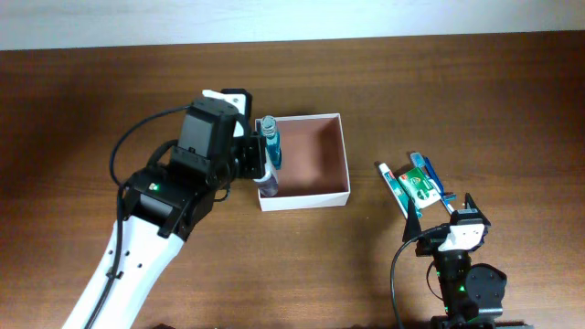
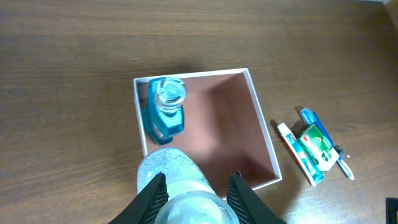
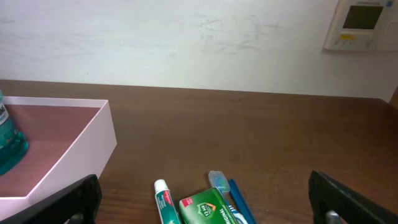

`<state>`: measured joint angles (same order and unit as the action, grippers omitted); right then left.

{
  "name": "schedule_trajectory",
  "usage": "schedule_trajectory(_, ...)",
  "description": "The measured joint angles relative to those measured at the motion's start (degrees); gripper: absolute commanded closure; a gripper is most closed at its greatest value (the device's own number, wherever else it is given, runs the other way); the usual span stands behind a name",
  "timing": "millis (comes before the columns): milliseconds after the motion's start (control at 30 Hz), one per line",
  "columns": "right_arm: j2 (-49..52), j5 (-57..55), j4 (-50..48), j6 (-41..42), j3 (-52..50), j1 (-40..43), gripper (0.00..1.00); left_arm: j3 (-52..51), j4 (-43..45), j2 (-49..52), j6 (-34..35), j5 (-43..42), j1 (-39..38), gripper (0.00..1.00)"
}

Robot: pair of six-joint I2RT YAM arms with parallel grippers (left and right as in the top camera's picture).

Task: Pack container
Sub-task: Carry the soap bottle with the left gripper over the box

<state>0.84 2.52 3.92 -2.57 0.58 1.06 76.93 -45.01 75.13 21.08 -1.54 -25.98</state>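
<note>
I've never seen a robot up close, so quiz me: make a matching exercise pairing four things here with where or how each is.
Things: 1 blue bottle; 2 clear bottle; 3 green box; 4 right end effector.
States: A open, holding nothing; B inside the container; C on the table, right of the container; D gripped by the left end effector.
Pairs: 1-B, 2-D, 3-C, 4-A.

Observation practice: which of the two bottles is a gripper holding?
The frosted clear bottle, in the left gripper; the teal bottle sits free in the container.
</note>
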Motion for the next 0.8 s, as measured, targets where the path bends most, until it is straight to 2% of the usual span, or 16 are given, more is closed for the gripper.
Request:
schedule_trajectory(233, 0.0, 0.0, 0.0, 0.0, 0.0, 0.0, 0.02, 0.0, 0.7, 2.9, -2.5, 0.0, -1.4, 0.79)
schedule_trajectory(400, 0.0, 0.0, 0.0, 0.0, 0.0, 0.0, 0.01, 0.0, 0.7, 6.0, -3.3, 0.0, -1.7, 0.83)
schedule_trajectory(800, 0.0, 0.0, 0.0, 0.0, 0.0, 0.0, 0.01, 0.0, 2.7, 7.8, -3.6, 0.0, -1.7, 0.83)
